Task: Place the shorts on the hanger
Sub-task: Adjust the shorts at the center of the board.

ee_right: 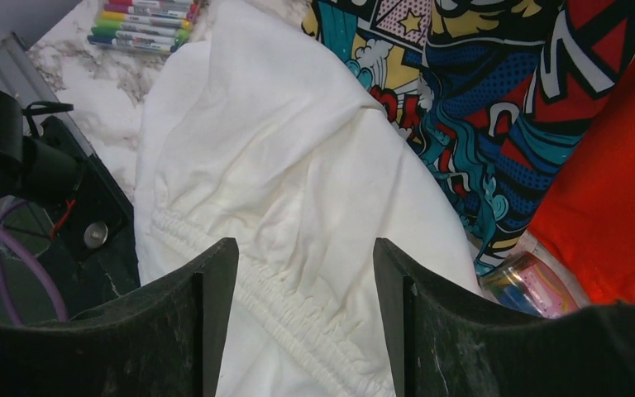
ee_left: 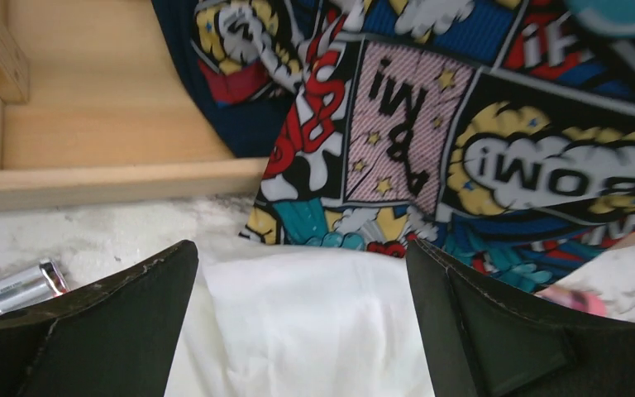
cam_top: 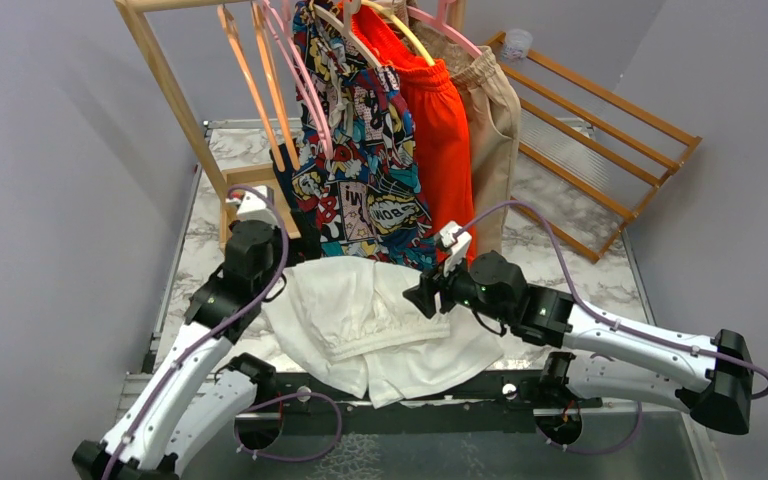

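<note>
Top view: shorts (cam_top: pixel 360 320) lie crumpled at near edge of desk (cam_top: pixel 580 270), between both arms. Hanger (cam_top: pixel 305 95) hangs on wooden rack (cam_top: pixel 170 90) toward far-left corner.

Left wrist view: left gripper (ee_left: pixel 299 252) spread wide, holding nothing, white fabric beneath.

Right wrist view: right gripper (ee_right: pixel 306 248) open, straddling elastic waistband (ee_right: pixel 298 322). Contact with fabric possible but unclear.

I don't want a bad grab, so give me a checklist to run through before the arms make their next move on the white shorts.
1. Left tool open: ok, jaws apart over the white shorts.
2. Right tool open: ok, jaws either side of the elastic waistband.
3. Shorts lying smooth: not ok, rumpled.
4. Pink hanger in hand: not ok, it hangs on the wooden rack.
5. Comic-print shorts clear: not ok, their hem meets the white fabric.
</note>
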`<state>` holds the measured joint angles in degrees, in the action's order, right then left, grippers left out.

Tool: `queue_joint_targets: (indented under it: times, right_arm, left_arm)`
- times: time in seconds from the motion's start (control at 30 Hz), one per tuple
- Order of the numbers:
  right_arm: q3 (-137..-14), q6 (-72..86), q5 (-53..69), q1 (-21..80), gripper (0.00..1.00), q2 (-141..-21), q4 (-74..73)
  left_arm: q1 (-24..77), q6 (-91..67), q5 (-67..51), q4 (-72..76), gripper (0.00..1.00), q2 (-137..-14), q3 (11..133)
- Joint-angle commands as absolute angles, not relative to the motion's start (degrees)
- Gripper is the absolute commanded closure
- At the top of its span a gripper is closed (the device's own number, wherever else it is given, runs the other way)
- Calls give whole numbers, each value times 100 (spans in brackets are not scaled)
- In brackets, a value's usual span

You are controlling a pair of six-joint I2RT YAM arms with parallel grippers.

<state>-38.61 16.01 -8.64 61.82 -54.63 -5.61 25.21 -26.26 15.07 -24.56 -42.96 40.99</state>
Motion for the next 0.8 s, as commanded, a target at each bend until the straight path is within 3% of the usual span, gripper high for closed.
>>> queue_joint_targets:
  times: [0.0, 0.2, 0.43, 0.6, 0.77]
  right_arm:
    - [-4084, 1327, -912, 6208, 36, -5400, -384]
    - [-4419, 1161, -985, 6211, 36, -5555, -486]
    - [-4365, 1090, -678, 6205, 36, -5567, -259]
    - [-4278, 907, 161, 6212, 36, -6060, -554]
    - [-4229, 1936, -595, 6201, 35, -6390, -1354]
  left_arm:
    - [2496, -2476, 1631, -2594, 1, -3575, 4371]
    - [2500, -2449, 2198, -2718, 3, -2900, 4129]
    - [2496, -1733, 2778, -2681, 3, -2728, 4651]
    - [2496, -1977, 2182, -2866, 4, -2750, 4499]
    - [2498, -3200, 1497, -3111, 4, -2767, 3965]
